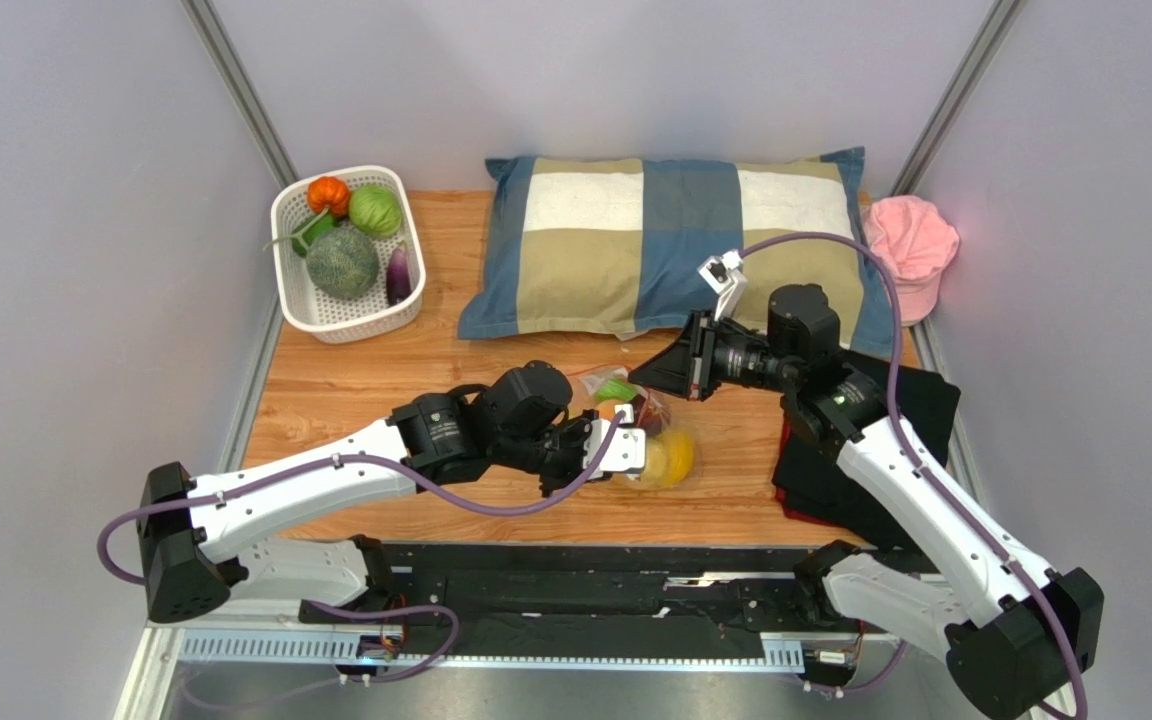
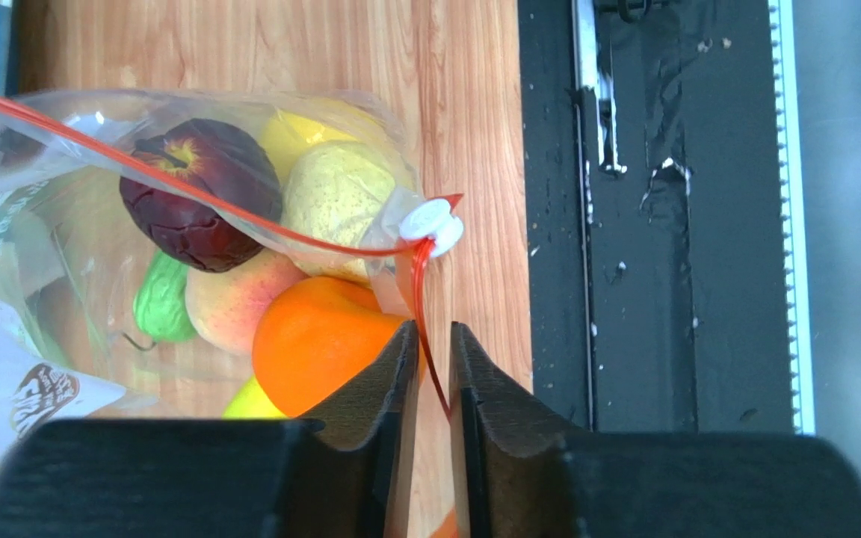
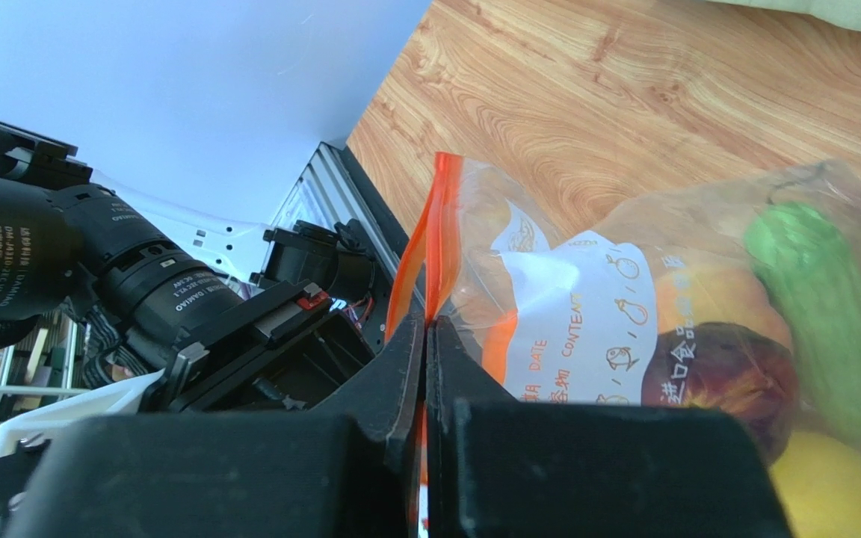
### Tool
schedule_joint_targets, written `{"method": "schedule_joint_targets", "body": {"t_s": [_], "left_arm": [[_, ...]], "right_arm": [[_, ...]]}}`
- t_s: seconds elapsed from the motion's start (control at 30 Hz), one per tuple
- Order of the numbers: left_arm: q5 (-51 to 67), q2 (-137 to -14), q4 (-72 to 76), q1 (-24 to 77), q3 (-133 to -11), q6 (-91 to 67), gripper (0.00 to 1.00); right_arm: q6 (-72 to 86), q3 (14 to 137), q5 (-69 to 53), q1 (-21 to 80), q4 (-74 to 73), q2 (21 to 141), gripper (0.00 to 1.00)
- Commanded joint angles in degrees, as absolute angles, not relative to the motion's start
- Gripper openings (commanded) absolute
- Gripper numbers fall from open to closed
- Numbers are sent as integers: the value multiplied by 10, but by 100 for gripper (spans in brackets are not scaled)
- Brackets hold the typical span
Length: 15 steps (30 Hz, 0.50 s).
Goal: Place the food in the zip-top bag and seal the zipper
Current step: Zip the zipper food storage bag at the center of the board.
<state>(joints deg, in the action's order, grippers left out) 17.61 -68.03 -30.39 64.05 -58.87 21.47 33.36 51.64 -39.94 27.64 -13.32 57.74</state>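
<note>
The zip-top bag (image 1: 642, 428) lies on the wooden table between both grippers. It holds several pieces of food: a dark red fruit (image 2: 199, 196), a yellow lemon (image 2: 334, 196), an orange fruit (image 2: 317, 342), a green fruit (image 2: 163, 297). The orange-red zipper (image 2: 233, 213) runs to a white slider (image 2: 429, 224) at the bag's end. My left gripper (image 2: 435, 359) stands a narrow gap open with the zipper's tail between its jaws. My right gripper (image 3: 426, 336) is shut on the zipper strip (image 3: 429, 224) at the bag's other end, beside the white label (image 3: 581, 303).
A white basket (image 1: 297, 293) with vegetables stands at the back left. A checked pillow (image 1: 672, 240) lies at the back, a pink cap (image 1: 910, 240) at the back right. A black cloth (image 1: 868, 450) lies under the right arm. The black rail (image 2: 648, 224) edges the table.
</note>
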Motion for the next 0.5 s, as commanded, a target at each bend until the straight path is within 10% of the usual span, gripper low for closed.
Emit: {"method": "schedule_joint_targets", "body": {"t_s": [0.0, 0.07, 0.3, 0.47], "left_arm": [[188, -659, -269, 644, -594, 208, 0], [192, -656, -273, 644, -604, 197, 0], [209, -620, -241, 643, -618, 115, 0], [215, -639, -226, 628, -635, 70, 0]], "right_arm": [[339, 527, -398, 299, -67, 598, 0], [339, 534, -397, 311, -55, 606, 0], [212, 591, -369, 310, -183, 592, 73], [16, 606, -347, 291, -327, 490, 73]]}}
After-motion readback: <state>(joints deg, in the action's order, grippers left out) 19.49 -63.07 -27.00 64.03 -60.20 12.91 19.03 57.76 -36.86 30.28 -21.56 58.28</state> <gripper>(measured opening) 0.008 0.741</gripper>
